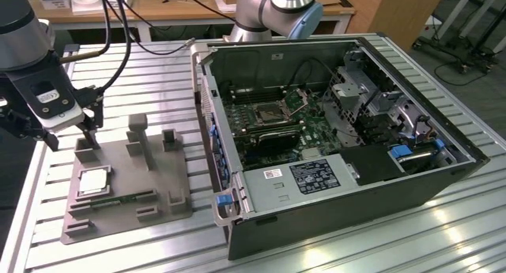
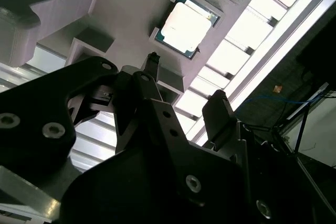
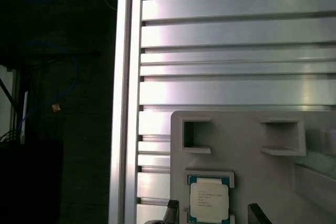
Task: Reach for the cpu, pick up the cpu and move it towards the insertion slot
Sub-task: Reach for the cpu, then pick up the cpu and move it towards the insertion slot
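Gripper (image 1: 71, 141): released. The two fingers are spread and nothing is between them. In the second wrist view the gap beside the fingertips (image 2: 219, 102) is bare. The gripper hangs over the far corner of the grey tray (image 1: 162, 211), on the exterior view's left, among the tray's upright posts. I cannot tell whether it brushes one.

Cpu (image 1: 93, 181): flat, lid up, seated in its square recess along the tray's edge on the exterior view's left, roughly midway down that edge. From the gripper it lies lower and towards the tray's near edge. Gripper and cpu are apart, with no contact.

In the first wrist view the cpu (image 3: 209, 200) sits between the two finger ends, one on each side. The fingers' opening line therefore runs across the chip, parallel to one pair of its edges. The chip is square, so it has no long axis, and its edges run parallel to the tray's edges.

Judgement: the offset that matters is height plus a short run towards the tray's near edge, and the wrist angle looks matched. The reach is under way and the pick is not yet made.

Memory stick (image 1: 120, 199): lies in the tray just beside the cpu's recess, on the near-edge side.

The tray rests near the edge of the tabletop (image 1: 332, 249) on the exterior view's left. The open computer case (image 1: 340, 208) stands just beside it, towards the exterior view's right.

Insertion slot (image 1: 269, 114): on the green board inside the case. It is well apart from both gripper and cpu, beyond the case wall.
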Robot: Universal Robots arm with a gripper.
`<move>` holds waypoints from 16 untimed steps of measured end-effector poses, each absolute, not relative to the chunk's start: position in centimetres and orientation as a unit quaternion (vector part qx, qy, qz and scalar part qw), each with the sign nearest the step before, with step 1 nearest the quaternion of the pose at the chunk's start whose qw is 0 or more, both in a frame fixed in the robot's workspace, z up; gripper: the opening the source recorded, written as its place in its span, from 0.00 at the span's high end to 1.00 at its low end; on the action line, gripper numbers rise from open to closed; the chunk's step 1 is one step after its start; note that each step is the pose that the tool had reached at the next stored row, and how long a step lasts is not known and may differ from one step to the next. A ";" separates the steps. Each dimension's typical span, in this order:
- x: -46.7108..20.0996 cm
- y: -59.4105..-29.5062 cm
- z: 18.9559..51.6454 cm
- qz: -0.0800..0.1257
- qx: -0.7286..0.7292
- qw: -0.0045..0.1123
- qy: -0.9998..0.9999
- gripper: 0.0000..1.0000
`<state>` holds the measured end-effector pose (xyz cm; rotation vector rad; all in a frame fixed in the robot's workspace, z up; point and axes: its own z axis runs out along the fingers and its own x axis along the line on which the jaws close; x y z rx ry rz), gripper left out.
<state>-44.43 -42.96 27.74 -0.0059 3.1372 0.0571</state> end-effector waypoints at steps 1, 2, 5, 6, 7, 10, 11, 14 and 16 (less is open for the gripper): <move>-44.4 -43.0 27.7 0.018 -0.002 0.002 1.000 0.39; -44.4 -43.0 27.7 0.019 -0.002 0.002 1.000 0.39; -44.4 -43.0 27.5 0.020 -0.002 0.002 1.000 0.39; -44.4 -43.0 27.4 0.020 -0.002 0.002 1.000 0.39; -44.4 -43.0 27.3 0.021 -0.002 0.002 1.000 0.39; -44.4 -43.0 27.1 0.021 -0.002 0.002 1.000 0.39; -44.4 -43.0 27.0 0.022 -0.002 0.002 1.000 0.39; -44.4 -43.0 26.7 0.022 -0.002 0.002 1.000 0.39; -44.4 -43.0 26.5 0.022 -0.002 0.002 1.000 0.39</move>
